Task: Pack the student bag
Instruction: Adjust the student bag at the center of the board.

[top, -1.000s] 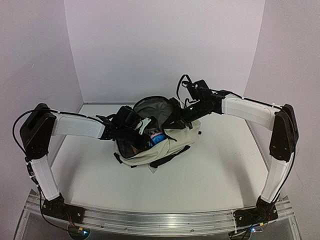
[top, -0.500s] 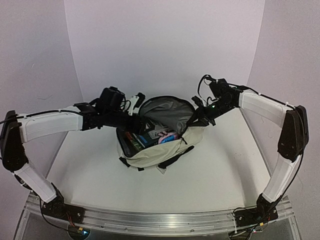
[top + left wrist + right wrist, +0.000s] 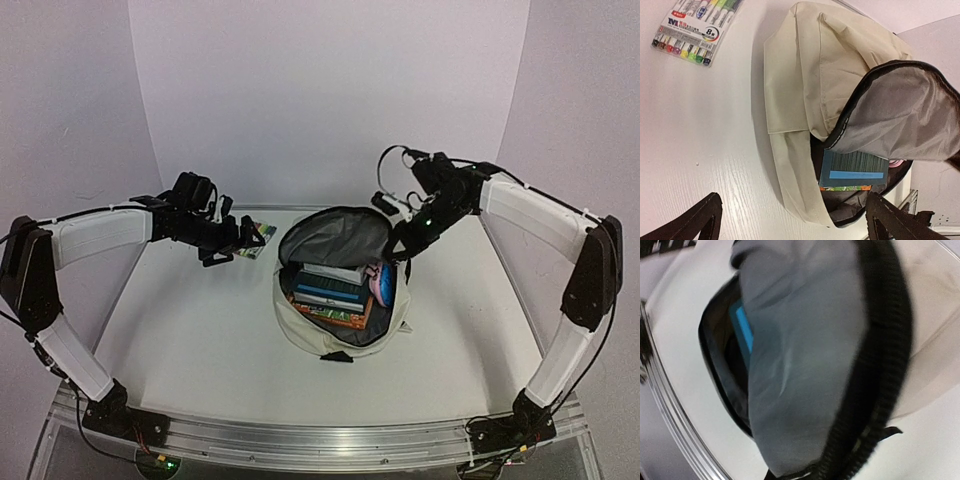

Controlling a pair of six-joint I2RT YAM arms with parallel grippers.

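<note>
TABLE-TOP PACKING: The backpack (image 3: pixel 300 335) sits mid-table (image 3: pixel 200 340), its length running away from the arms' bases and its mouth gaping upward over stacked books (image 3: pixel 330 290). The right gripper (image 3: pixel 403 240) is closed at the bag's far right rim and appears to pinch it, propping the flap. The left gripper (image 3: pixel 240 240) hangs wide open and empty left of the bag. A pack of markers (image 3: pixel 260 238) lies flat just beside its fingertips, between gripper and bag, so the left arm looks nearer for that pick.
</note>
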